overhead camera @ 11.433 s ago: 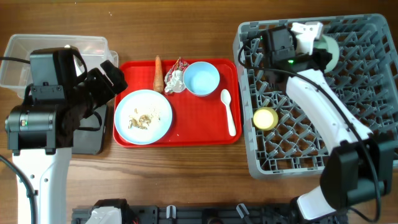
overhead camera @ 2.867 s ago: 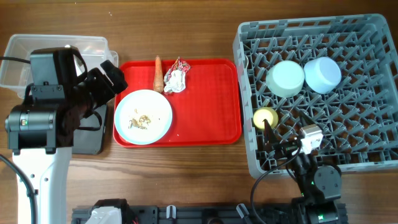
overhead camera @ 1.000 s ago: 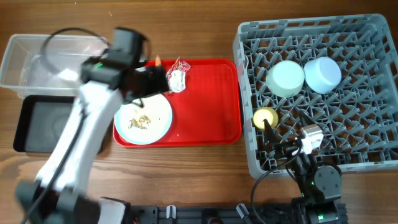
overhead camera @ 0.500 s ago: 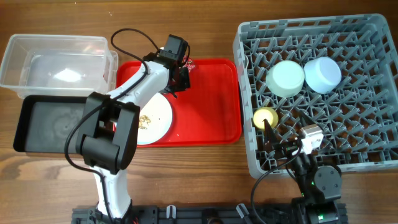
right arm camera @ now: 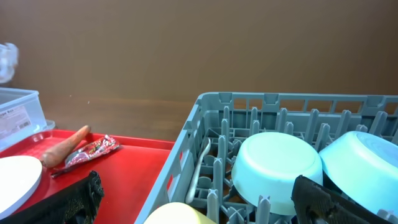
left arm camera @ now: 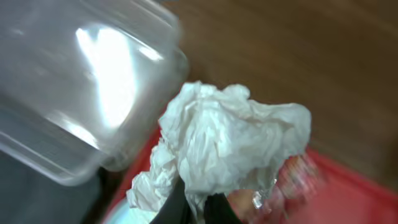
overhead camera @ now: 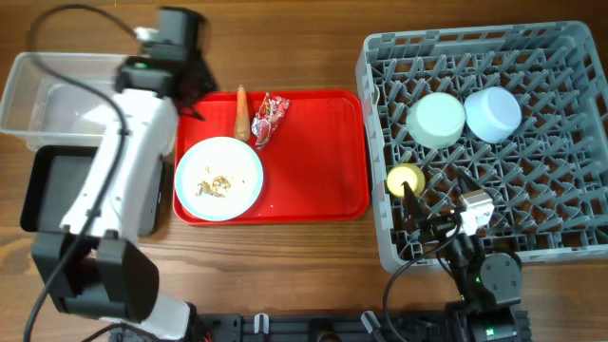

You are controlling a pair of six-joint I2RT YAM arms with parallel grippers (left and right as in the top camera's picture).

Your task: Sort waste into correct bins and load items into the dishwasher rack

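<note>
My left gripper (left arm camera: 198, 206) is shut on a crumpled piece of white paper (left arm camera: 230, 137), held above the corner of the clear tub (left arm camera: 74, 93). From overhead, that gripper (overhead camera: 197, 81) hovers between the tub (overhead camera: 57, 95) and the red tray (overhead camera: 323, 180). On the tray lie the carrot (overhead camera: 241, 112), the red-and-silver wrapper (overhead camera: 266, 116) and the pale blue plate (overhead camera: 218, 178) with beige scraps (overhead camera: 217, 182). The black tray (overhead camera: 52, 190) sits below the tub. My right gripper (right arm camera: 196, 182) stands open at the front edge of the dishwasher rack (overhead camera: 560, 237).
In the rack, two pale blue bowls (overhead camera: 436, 119) (overhead camera: 492, 114) stand upside down, with a small upturned yellow cup (overhead camera: 405, 180) and a white spoon (right arm camera: 202, 165) near the left wall. The left arm (overhead camera: 114, 161) stretches over the black tray.
The left gripper shut on the white paper beside the wrapper and carried it up and left off the red tray toward the clear tub. The right arm moved back to the front of the rack, its gripper now open.
</note>
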